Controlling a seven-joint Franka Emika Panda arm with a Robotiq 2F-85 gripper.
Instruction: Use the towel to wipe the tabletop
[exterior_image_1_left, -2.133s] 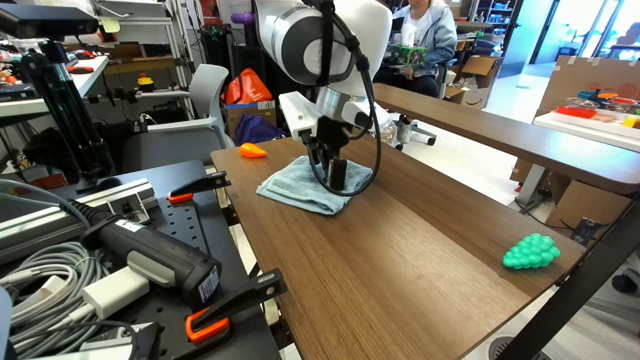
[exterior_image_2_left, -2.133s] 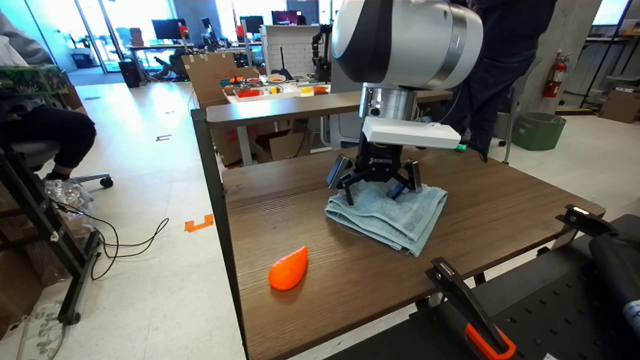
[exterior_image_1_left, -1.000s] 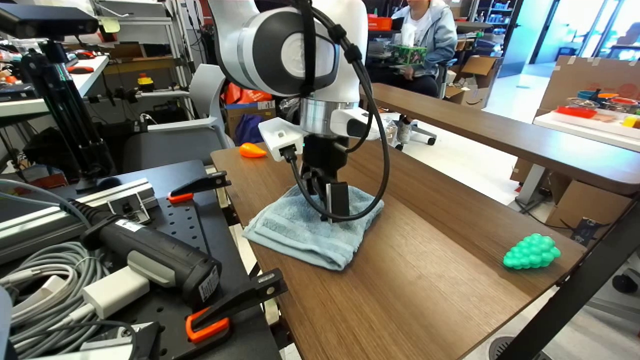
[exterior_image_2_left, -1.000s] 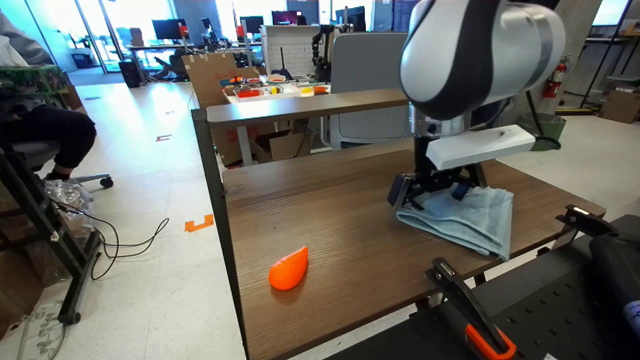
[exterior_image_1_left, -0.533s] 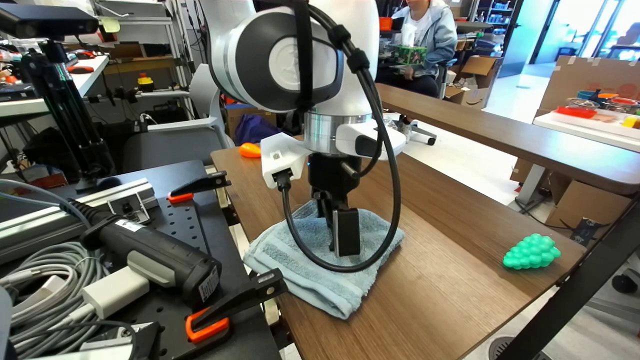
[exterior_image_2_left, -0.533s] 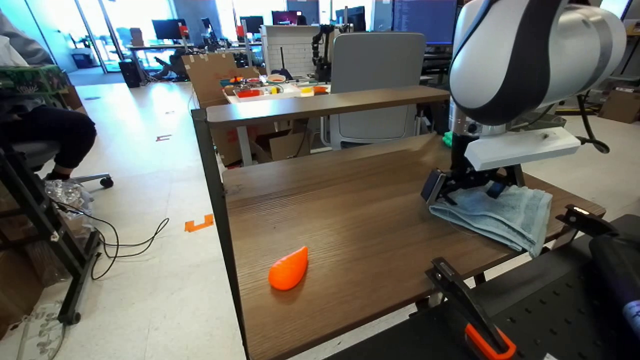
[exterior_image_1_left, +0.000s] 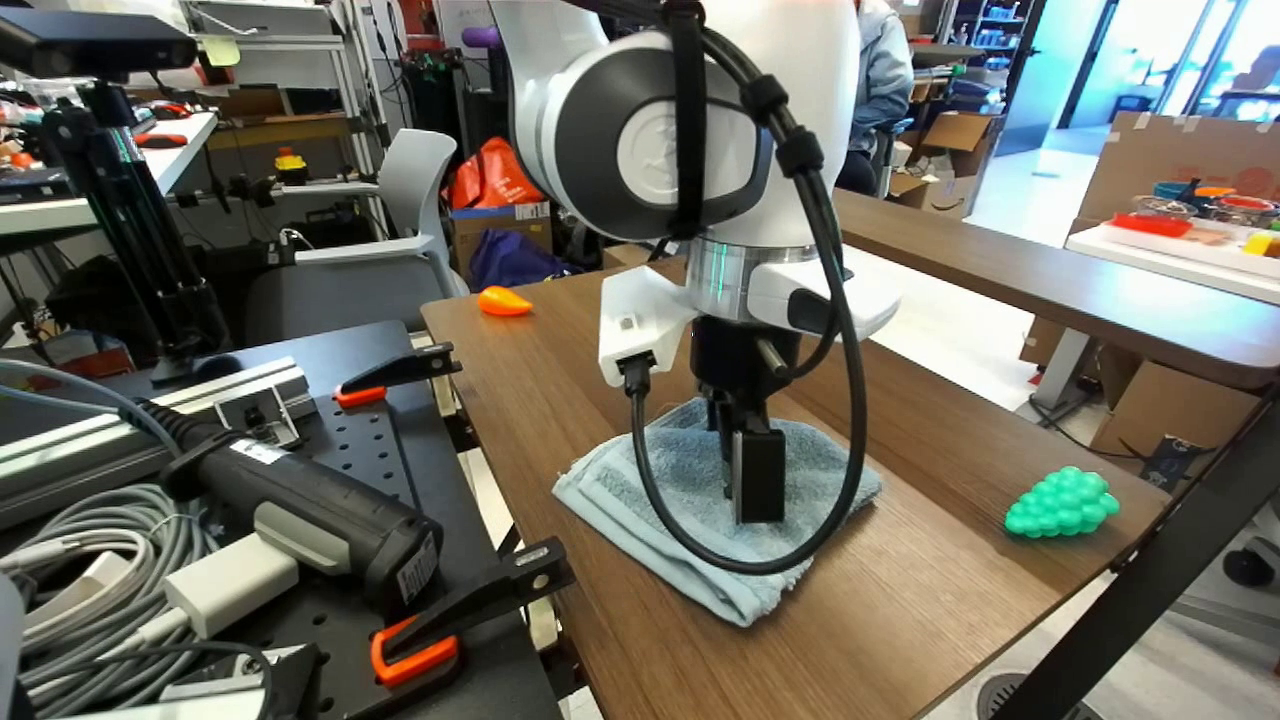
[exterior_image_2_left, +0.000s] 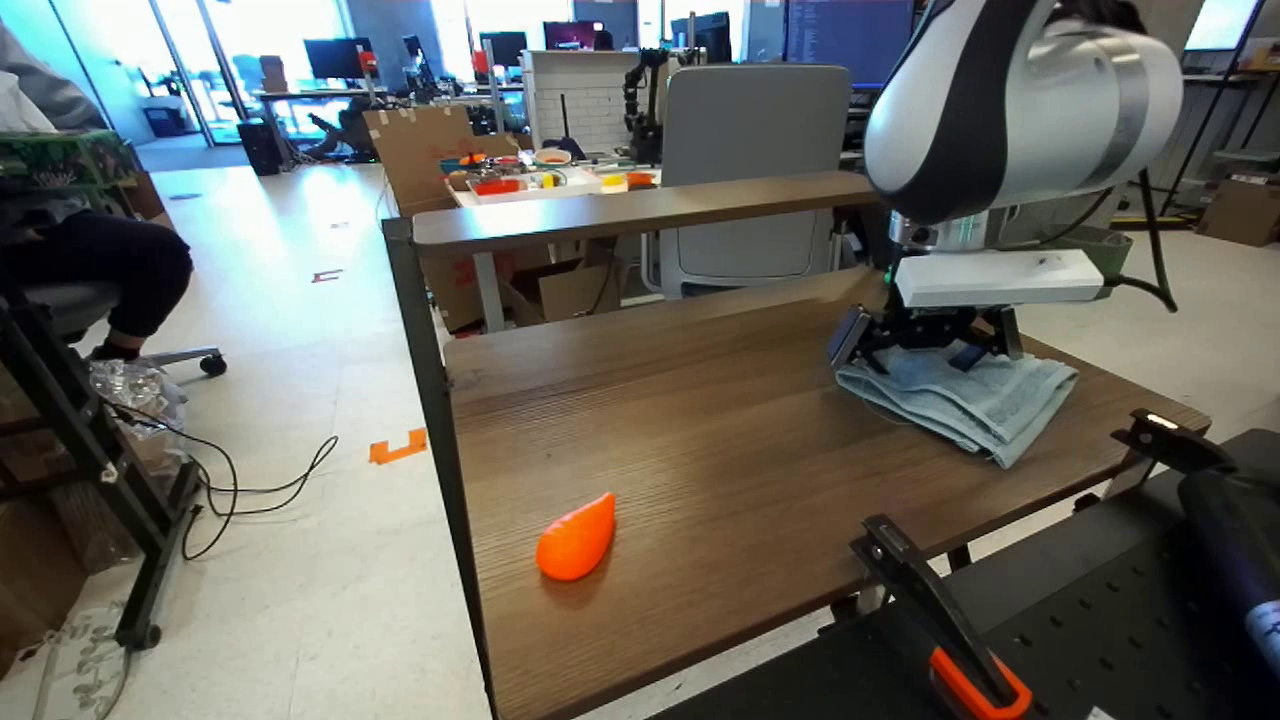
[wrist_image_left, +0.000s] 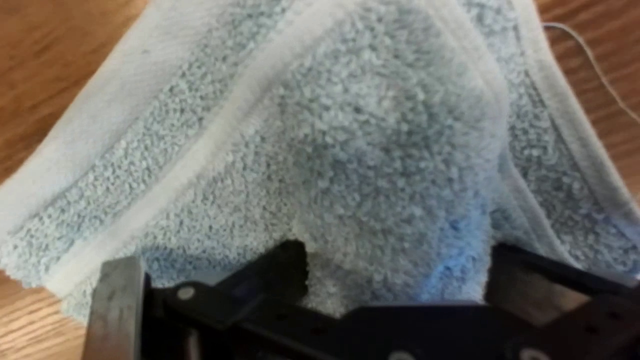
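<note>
The towel (exterior_image_1_left: 690, 470), a pale blue-grey folded cloth, lies on the dark brown tabletop (exterior_image_1_left: 900, 600). It shows in both exterior views, also here (exterior_image_2_left: 1000, 400), with one corner pointing toward the edge by the black bench. My gripper (exterior_image_2_left: 922, 362) points down onto the towel. In the wrist view the towel (wrist_image_left: 380, 150) bulges as a thick fold between my two black fingers (wrist_image_left: 397, 255). The fingers stand apart and straddle this fold without squeezing it. The fold's lower part is hidden behind the gripper body. Bare tabletop (wrist_image_left: 50, 75) shows beside the towel.
An orange toy (exterior_image_2_left: 577, 540) lies near one end of the tabletop, a green bumpy toy (exterior_image_1_left: 1062, 503) near the opposite end. A raised wooden shelf (exterior_image_1_left: 1080, 270) runs along one long side. Clamps (exterior_image_1_left: 470, 605) and a black bench (exterior_image_1_left: 400, 470) adjoin the other side.
My gripper and the towel have moved together along the tabletop, away from the orange toy toward the green one. In the last half second they shifted away from the edge by the black bench.
</note>
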